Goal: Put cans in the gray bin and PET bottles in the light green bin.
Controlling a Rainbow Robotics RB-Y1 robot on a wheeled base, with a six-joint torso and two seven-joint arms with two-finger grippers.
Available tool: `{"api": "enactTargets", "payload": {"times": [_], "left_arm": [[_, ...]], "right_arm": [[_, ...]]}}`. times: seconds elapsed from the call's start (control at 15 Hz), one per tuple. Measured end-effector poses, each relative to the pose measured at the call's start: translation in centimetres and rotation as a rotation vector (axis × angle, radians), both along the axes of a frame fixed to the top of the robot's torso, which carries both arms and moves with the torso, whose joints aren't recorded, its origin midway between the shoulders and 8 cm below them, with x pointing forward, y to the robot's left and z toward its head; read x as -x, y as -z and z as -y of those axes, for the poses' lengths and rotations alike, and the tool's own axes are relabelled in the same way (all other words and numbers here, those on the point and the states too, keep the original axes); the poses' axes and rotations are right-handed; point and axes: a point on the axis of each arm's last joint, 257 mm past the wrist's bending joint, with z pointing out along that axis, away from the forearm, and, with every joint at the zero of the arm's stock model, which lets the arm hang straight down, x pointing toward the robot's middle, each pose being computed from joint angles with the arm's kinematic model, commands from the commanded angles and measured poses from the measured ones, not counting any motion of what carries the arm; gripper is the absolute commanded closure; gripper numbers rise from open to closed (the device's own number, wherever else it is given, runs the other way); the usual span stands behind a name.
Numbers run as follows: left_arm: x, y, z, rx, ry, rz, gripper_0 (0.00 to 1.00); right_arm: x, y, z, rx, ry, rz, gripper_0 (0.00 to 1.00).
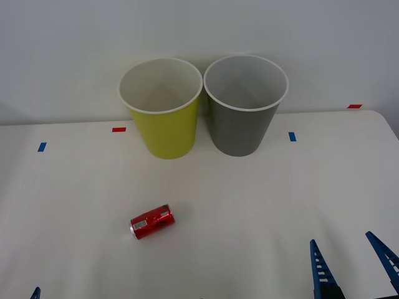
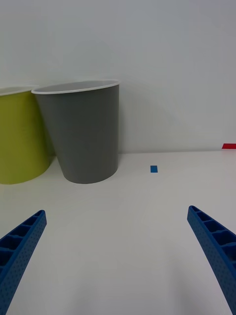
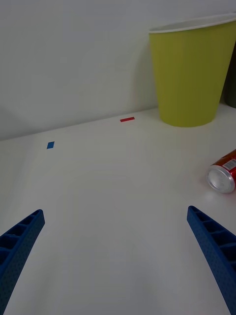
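red drink can — lying sideways, nearer the left gripper (spread wide, empty) | right gripper — wide too, well apart

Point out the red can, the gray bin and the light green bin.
red can (image 1: 152,221), front view, middle of its side.
gray bin (image 1: 242,128), front view, outer wall.
light green bin (image 1: 167,132), front view, outer wall.

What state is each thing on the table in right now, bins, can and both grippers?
Red can: lying on its side, free on the table, not gripped.
Gray bin: upright, nothing seen inside.
Light green bin: upright, nothing seen inside, beside the gray bin.
Left gripper: fingers open, holding nothing.
Right gripper: fingers open, holding nothing.
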Motion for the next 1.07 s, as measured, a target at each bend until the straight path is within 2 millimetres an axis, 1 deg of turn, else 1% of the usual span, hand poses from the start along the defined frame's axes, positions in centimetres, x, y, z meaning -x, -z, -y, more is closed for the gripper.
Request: {"api": "enactTargets", "payload": {"times": [1.07], "left_arm": [[0.00, 0.00, 0.00, 0.000, 0.000, 0.000, 0.00]], "right_arm": [[0.00, 0.00, 0.00, 0.000, 0.000, 0.000, 0.00]]}}
